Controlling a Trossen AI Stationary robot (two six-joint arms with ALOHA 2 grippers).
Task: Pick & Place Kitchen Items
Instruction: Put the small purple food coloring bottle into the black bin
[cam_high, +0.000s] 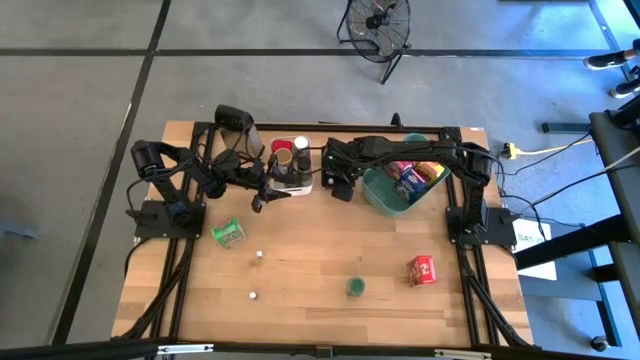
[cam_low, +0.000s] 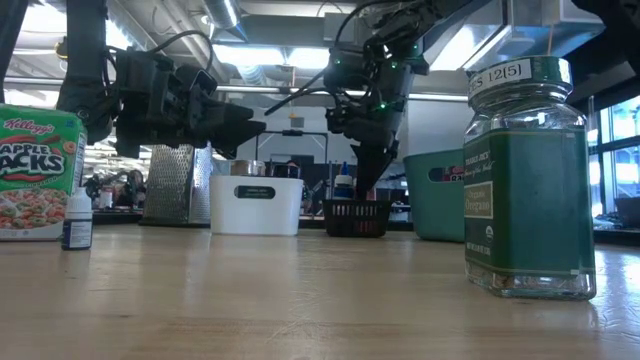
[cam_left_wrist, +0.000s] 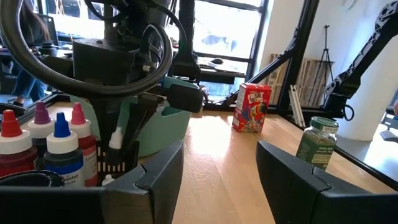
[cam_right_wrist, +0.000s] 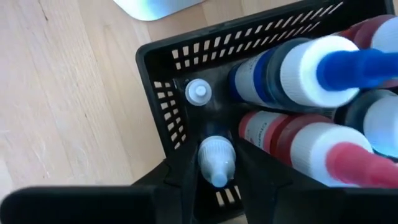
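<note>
Dropper bottle (cam_right_wrist: 217, 159) among capped bottles (cam_right_wrist: 292, 74) in black tray (cam_right_wrist: 163, 87)

High view: two white specks (cam_high: 258, 255) on the table (cam_high: 320, 310) are too small to identify. Contents of the teal basket (cam_high: 385, 200) are partly covered by the right arm; labels unreadable.

Low view: cereal box (cam_low: 38, 170) cut off by the left edge. White bin (cam_low: 255, 203) hides the bases of what stands inside it.

Right wrist view: right gripper (cam_right_wrist: 217, 180) fingers blurred and cut by the bottom edge; red-capped bottle (cam_right_wrist: 336, 158) runs off the right edge.

Left wrist view: rear parts of left gripper (cam_left_wrist: 217, 186) fingers cut by the bottom edge.
</note>
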